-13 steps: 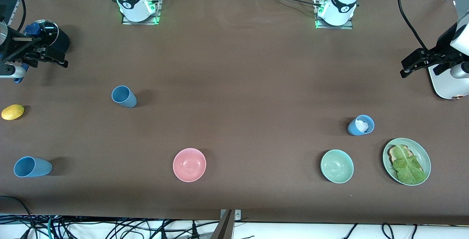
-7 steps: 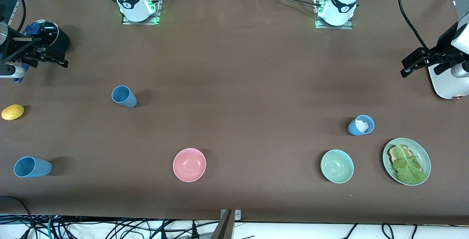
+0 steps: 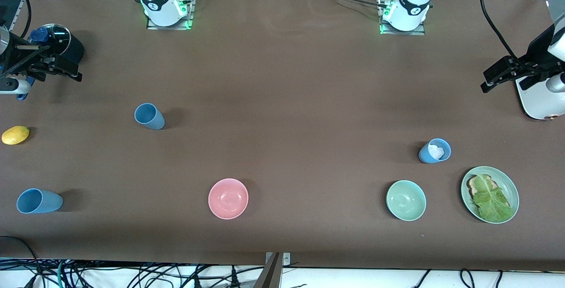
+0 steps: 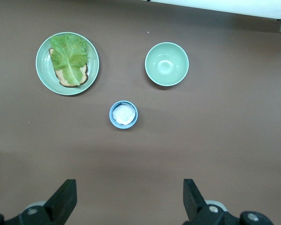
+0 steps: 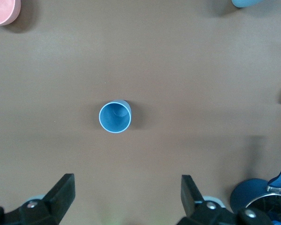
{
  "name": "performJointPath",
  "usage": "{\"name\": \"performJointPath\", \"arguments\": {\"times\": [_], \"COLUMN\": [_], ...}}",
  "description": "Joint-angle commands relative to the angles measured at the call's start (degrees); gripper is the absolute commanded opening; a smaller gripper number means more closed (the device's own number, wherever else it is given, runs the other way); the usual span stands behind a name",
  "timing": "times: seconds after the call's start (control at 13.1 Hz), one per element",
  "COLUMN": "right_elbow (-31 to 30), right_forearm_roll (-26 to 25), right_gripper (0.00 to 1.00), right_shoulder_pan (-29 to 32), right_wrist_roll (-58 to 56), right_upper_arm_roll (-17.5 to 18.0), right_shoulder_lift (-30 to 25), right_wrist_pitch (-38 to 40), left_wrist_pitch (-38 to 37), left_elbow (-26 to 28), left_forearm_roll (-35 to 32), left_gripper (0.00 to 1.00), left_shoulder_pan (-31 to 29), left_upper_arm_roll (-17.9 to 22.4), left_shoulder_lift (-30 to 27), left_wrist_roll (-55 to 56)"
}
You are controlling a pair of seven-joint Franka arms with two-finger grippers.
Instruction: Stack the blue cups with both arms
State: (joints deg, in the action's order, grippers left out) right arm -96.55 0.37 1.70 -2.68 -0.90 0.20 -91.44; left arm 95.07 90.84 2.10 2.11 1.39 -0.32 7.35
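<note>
Three light-blue cups are on the brown table. One cup [image 3: 149,116] stands upright toward the right arm's end and also shows in the right wrist view [image 5: 115,117]. A second cup [image 3: 39,201] is nearer the front camera at that same end. The third cup [image 3: 435,151] stands toward the left arm's end with something white inside, and also shows in the left wrist view [image 4: 123,114]. My right gripper [image 3: 66,69] hangs open and empty over the table beside the saucepan, as its wrist view [image 5: 127,180] shows. My left gripper [image 3: 490,80] hangs open and empty over the left arm's end, as its wrist view [image 4: 129,185] shows.
A navy lidded saucepan [image 3: 57,43] and a lemon [image 3: 15,134] lie at the right arm's end. A pink bowl [image 3: 228,198] sits mid-table near the front edge. A pale green bowl [image 3: 406,200], a green plate [image 3: 464,186] with lettuce on toast and a white appliance [image 3: 540,102] are at the left arm's end.
The left arm's wrist has shifted very slightly. The right arm and all the cups are where they were.
</note>
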Motion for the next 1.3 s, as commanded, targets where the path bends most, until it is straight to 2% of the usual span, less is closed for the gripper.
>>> {"name": "performJointPath", "arguments": {"times": [0.0, 0.46, 1.22], "right_elbow": [0.5, 0.4, 0.4], "right_forearm_roll": [-0.7, -0.7, -0.7], "right_gripper": [1.00, 1.00, 1.00], "right_shoulder_pan": [0.6, 0.6, 0.6], "right_wrist_roll": [0.6, 0.6, 0.6], "right_upper_arm_roll": [0.7, 0.7, 0.7], "right_shoulder_lift": [0.0, 0.0, 0.0], "right_wrist_pitch": [0.6, 0.6, 0.7], "left_wrist_pitch": [-1.3, -1.3, -1.3], "left_elbow": [-1.7, -1.8, -1.8], "left_forearm_roll": [1.5, 0.7, -3.5], "left_gripper": [1.00, 1.00, 1.00], "left_shoulder_pan": [-0.4, -0.7, -0.7], "left_upper_arm_roll": [0.2, 0.3, 0.1], "left_shoulder_lift": [0.8, 1.1, 1.4], "left_wrist_roll": [-1.8, -7.7, -7.6]}}
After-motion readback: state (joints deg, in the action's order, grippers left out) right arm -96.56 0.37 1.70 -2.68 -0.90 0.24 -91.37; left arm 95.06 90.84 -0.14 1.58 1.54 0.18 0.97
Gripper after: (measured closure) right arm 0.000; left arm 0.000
